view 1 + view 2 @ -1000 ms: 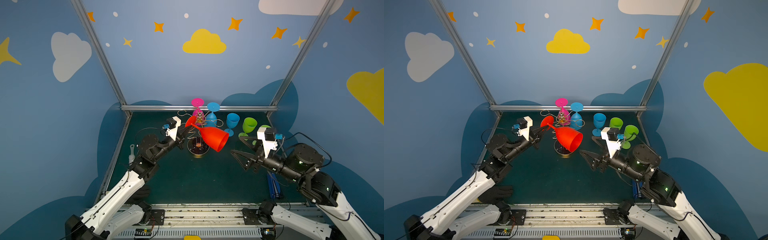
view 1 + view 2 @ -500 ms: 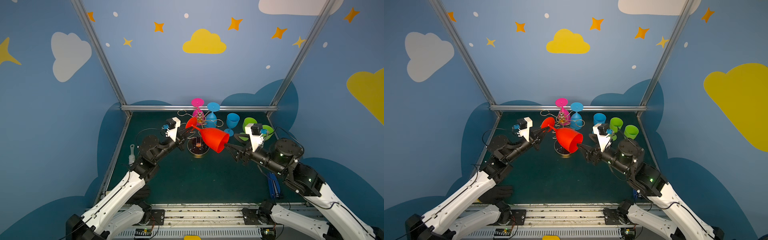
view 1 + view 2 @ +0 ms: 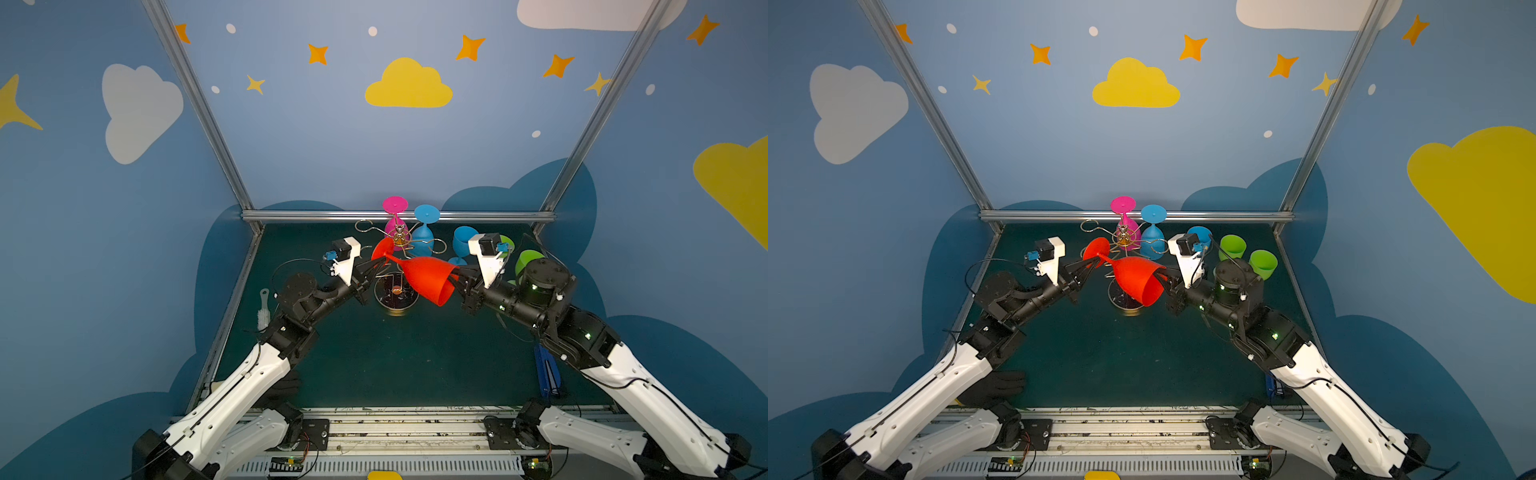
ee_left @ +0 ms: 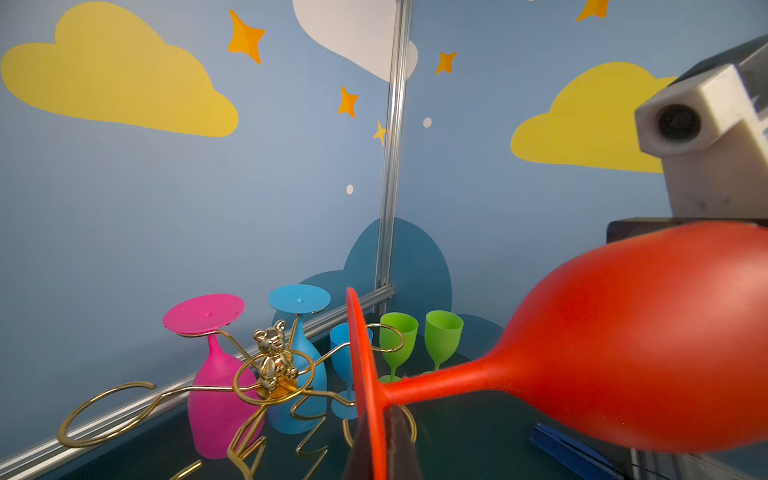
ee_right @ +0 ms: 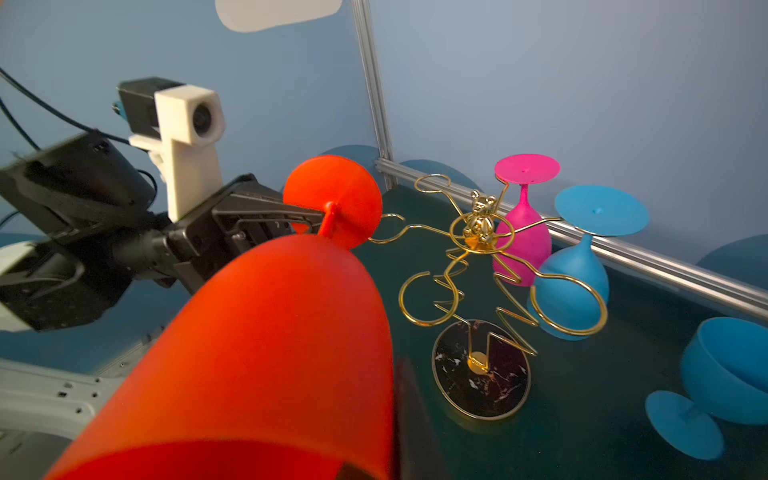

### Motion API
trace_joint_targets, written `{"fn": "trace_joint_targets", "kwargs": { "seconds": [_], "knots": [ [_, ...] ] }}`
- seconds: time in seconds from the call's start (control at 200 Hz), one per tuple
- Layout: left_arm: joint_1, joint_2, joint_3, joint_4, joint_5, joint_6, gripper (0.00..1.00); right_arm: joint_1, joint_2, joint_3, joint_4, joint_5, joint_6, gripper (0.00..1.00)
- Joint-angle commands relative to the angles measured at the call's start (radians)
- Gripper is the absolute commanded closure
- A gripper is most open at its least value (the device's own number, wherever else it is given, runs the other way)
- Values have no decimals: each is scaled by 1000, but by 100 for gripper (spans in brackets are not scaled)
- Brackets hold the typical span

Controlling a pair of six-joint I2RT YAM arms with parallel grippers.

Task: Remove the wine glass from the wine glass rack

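1. Nearest, the right gripper (image 3: 457,277) is pinching the rim of the red wine glass (image 3: 426,278), with its jaws closed onto the bowl wall.
2. The glass is lying on its side in the air between the two arms, with its bowl toward the right arm and its foot toward the left. It is hanging over the dark round base of the wine glass rack (image 3: 392,301) and is touching neither that base nor the table (image 3: 395,365).
3. The left gripper (image 3: 376,266) is straddling the glass's foot disc. In the left wrist view its fingers (image 4: 403,453) are sitting on either side of the disc, but I cannot tell whether they are clamping it or letting go.
4. Just beyond, the rack's gold loops are standing close beside the foot. The stem seems to be passing through none of them, so the lift-off is looking done for this glass, though it is not yet well clear.
5. Farther back, a pink glass (image 3: 395,205) and a blue glass (image 3: 424,243) are hanging upside down on the rack arms, so they may be left to take off.
6. Farthest right, a loose blue glass (image 3: 463,243) and two green glasses (image 3: 1232,246) are standing upright on the table. The red one is probably needing only to be carried away and set down.
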Motion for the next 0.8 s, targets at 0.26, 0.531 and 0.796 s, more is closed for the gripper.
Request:
{"fn": "trace_joint_targets", "kwargs": {
  "seconds": [0.26,0.531,0.796],
  "knots": [
    [7,-79,-19,10,-204,-3,12,-93,-134,-10,-52,105,-2,100],
    [61,-177,-62,-57,-312,31,4,-105,-327,-47,-370,293,-20,100],
    [191,-190,-83,-66,-364,57,5,-116,-311,-129,-582,449,32,100]
  ]
}}
